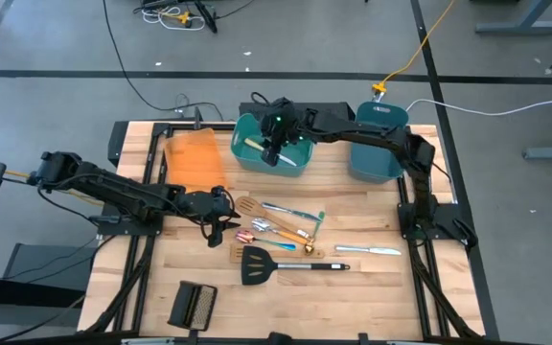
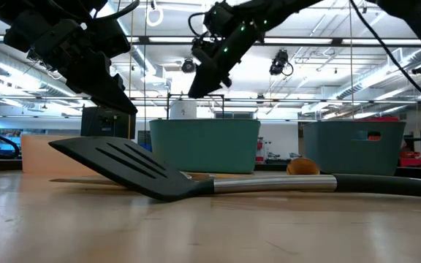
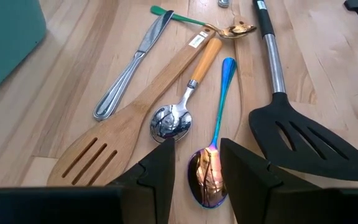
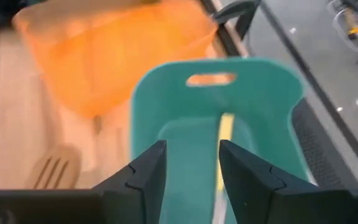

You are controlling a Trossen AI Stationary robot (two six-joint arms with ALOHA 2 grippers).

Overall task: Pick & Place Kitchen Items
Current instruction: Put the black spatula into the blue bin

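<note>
Several kitchen items lie mid-table: a wooden slotted spatula (image 3: pixel 135 115), a silver knife (image 3: pixel 126 71), a steel spoon with an orange handle (image 3: pixel 173 118), an iridescent spoon (image 3: pixel 213 155) and a black slotted spatula (image 1: pixel 281 264). My left gripper (image 3: pixel 197 163) is open well above the table, to the left of the iridescent spoon's bowl. My right gripper (image 4: pixel 192 165) hangs open over the left teal bin (image 1: pixel 247 153), holding nothing. On that bin's floor lies a pale-handled utensil (image 4: pixel 225 134) with a silver blade (image 1: pixel 290 161).
An orange bin (image 1: pixel 195 158) stands left of the teal bin, and a second teal bin (image 1: pixel 377 158) stands at the far right. Another knife (image 1: pixel 367 250) lies right of the pile. A black ribbed block (image 1: pixel 192 305) sits near the front edge, with bare wood around it.
</note>
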